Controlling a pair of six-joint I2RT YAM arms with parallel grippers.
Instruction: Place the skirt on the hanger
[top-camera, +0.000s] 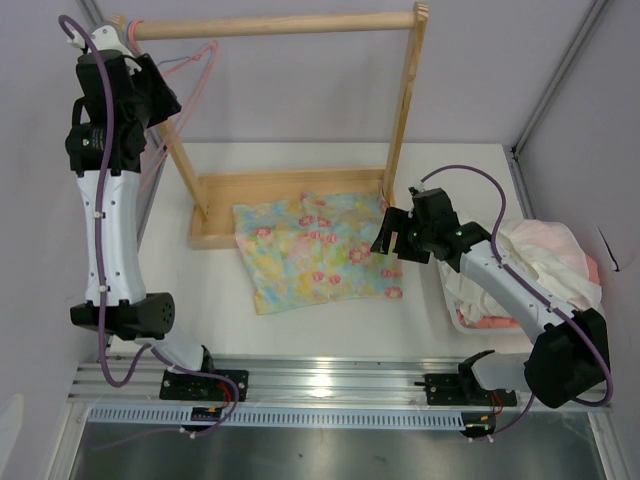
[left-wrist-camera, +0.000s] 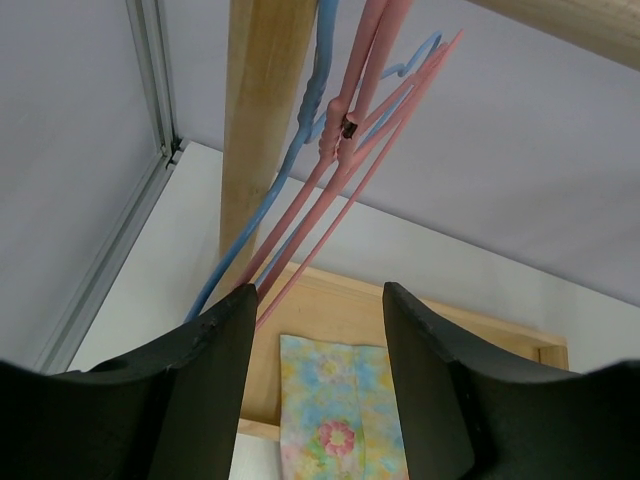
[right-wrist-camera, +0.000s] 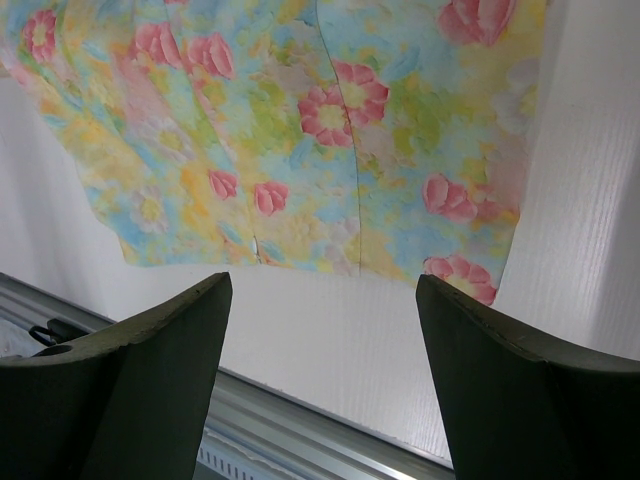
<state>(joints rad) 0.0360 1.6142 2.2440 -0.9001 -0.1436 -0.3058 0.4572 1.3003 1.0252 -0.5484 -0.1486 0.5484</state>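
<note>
The skirt (top-camera: 315, 250) lies flat on the white table, its far edge over the rack's wooden base; it also shows in the right wrist view (right-wrist-camera: 300, 120) and the left wrist view (left-wrist-camera: 345, 415). The pink hanger (top-camera: 200, 70) hangs from the rack's rod at the far left, next to a thin blue hanger (left-wrist-camera: 300, 140); its pink wires (left-wrist-camera: 350, 150) show in the left wrist view. My left gripper (left-wrist-camera: 318, 310) is open and empty, high up just beside the hangers. My right gripper (top-camera: 392, 238) is open and empty, above the skirt's right edge.
A wooden clothes rack (top-camera: 405, 95) stands at the back, its base board (top-camera: 215, 190) on the table. A white bin (top-camera: 470, 320) with a white-and-pink heap of clothes (top-camera: 550, 255) sits at the right. Grey walls close in both sides.
</note>
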